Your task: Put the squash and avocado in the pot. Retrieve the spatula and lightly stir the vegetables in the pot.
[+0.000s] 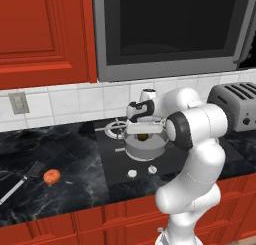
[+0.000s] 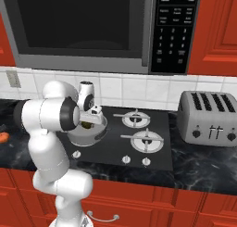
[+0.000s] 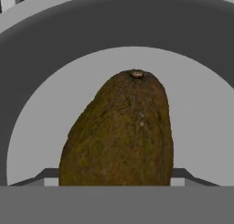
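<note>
Pot (image 1: 144, 146) first: the grey round vessel sits on the front left burner of the dark cooktop (image 1: 115, 164) let into the black marble worktop (image 1: 60, 154), just behind the row of knobs near the front edge. That spot makes sense, since both vegetables are meant to end up in it and be stirred there. The white arm bends over the cooktop so that its tool (image 1: 143, 134) points straight down into the pot's mouth.

Inside the pot, the avocado (image 3: 119, 131) shows in the hand view as a dark olive-brown body with its stem end in view, set against the pale floor and grey wall of the pot (image 3: 114, 31). Whether it is resting on the floor or hanging between the fingers cannot be told; its lower end is hidden behind the grey foreground. The tool's jaws stand wide, but I cannot tell whether that is a release or a hold on the fruit's broad body. My guess is that this is the drop-off of the avocado, about a third of the way through the job.

Spatula (image 1: 22, 179) lies far off toward the left end of the worktop, near its front edge, handle running toward the front left corner and the dark blade toward the cooktop. It waits untouched for the stirring.

Squash (image 1: 51, 176), the small orange-red lump, sits just beside the spatula's blade on its cooktop side, not yet in the pot.
</note>
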